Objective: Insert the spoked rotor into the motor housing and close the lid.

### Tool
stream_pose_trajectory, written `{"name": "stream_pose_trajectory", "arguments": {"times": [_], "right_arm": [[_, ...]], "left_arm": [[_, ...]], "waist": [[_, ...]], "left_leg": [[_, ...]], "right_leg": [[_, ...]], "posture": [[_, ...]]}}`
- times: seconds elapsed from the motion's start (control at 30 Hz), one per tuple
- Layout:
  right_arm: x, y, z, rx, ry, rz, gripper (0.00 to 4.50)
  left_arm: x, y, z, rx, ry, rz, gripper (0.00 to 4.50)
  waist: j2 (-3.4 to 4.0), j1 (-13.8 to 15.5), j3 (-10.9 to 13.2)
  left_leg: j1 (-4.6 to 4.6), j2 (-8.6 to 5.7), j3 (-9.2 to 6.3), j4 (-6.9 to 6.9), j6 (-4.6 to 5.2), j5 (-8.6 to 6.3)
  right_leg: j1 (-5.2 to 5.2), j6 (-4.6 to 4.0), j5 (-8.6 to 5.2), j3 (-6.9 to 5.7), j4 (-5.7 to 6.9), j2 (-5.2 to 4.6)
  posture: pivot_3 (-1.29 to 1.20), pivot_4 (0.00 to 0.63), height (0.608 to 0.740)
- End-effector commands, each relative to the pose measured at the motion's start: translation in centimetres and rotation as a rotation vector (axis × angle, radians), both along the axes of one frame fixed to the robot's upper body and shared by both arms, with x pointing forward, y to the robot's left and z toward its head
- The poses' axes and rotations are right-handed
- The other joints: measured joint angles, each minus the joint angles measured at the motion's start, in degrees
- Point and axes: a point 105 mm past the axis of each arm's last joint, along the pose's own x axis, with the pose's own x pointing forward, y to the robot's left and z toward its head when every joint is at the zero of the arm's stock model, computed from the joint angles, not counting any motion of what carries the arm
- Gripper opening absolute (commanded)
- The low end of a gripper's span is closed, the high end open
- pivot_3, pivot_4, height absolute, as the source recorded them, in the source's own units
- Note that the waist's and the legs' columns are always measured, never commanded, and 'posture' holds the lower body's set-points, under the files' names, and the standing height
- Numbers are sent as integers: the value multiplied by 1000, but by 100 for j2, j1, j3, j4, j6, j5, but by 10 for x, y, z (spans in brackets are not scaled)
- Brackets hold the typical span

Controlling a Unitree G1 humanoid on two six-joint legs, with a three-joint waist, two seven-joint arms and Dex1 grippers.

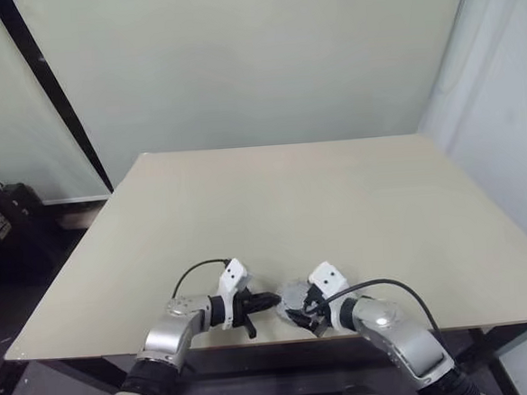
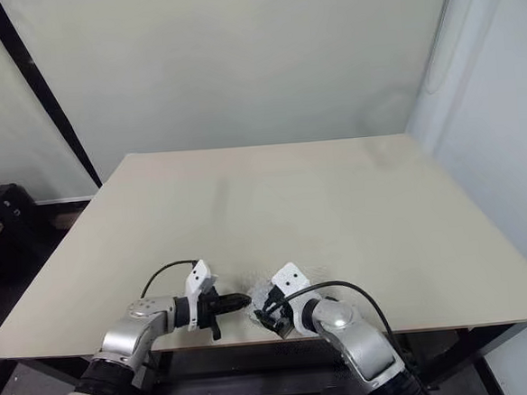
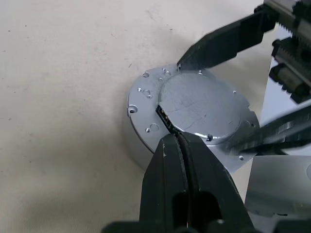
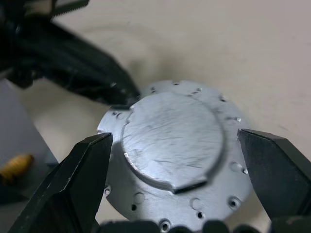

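The broad, pale beige rectangular worktop (image 1: 337, 210) stretches out ahead of me, bare across most of its surface, with a plain light wall behind it and a black bar leaning diagonally at the far left. Everything I am working on sits at the near edge, close to my body.

There the round silvery-grey metal motor housing (image 4: 170, 160) rests flat on the worktop, its flange ringed with small drilled holes. Seated on top of it is the flat round grey metal lid (image 3: 201, 104), its face scuffed with fine scratches; one notch in its rim shows a thin dark gap. What lies under the lid is hidden from me.

My right hand (image 4: 177, 177) reaches in from the right, angled downward, with its two black fingers (image 4: 80, 184) spread wide, one on each side of the housing. They stand just beside the flange, and I cannot tell whether either one touches it.

My left hand (image 3: 181, 138) comes in from the left, pointing toward the right hand. Its two black fingers are pressed together with nothing between them, and their joined tip sits at the edge of the lid, right at the dark notch, touching or very nearly touching it.

A small yellow object (image 4: 15, 165) lies blurred in the right wrist view, off the worktop's edge.
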Motion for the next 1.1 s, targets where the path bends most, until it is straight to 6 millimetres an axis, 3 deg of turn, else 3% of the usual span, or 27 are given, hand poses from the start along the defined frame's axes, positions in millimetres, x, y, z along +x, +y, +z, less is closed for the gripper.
{"name": "stream_pose_trajectory", "arguments": {"times": [0.03,0.2,0.37,0.7,1.1], "right_arm": [[17,-14,32,116,-27,-80,4491],[30,-47,32,182,95,-226,4491],[23,-65,14,271,331,-286,4491],[5,-50,-4,502,668,-255,4491],[2,-22,-2,677,778,-236,4491]], "left_arm": [[-7,-1,-14,53,44,-19,0],[-9,-3,-14,52,43,-30,0],[-9,-3,-14,54,42,-33,0],[-9,0,-15,52,38,-17,0],[-11,3,-15,50,37,6,0]], "waist": [[1,0,0],[2,6,0],[6,23,-1],[14,8,-2],[23,-5,-4]], "left_leg": [[-1,0,0,0,0,0],[-2,-2,1,0,2,1],[-4,-3,1,-3,21,12],[-4,-1,2,-4,20,12],[-8,-1,4,-7,5,2]], "right_leg": [[0,0,0,0,0,0],[0,0,0,0,-1,-1],[-2,0,0,0,0,-1],[-3,0,0,-1,-2,-1],[-10,0,0,0,-2,-1]], "posture": [[0,0,740],[0,0,740],[0,0,740],[0,0,740],[0,0,740]]}}
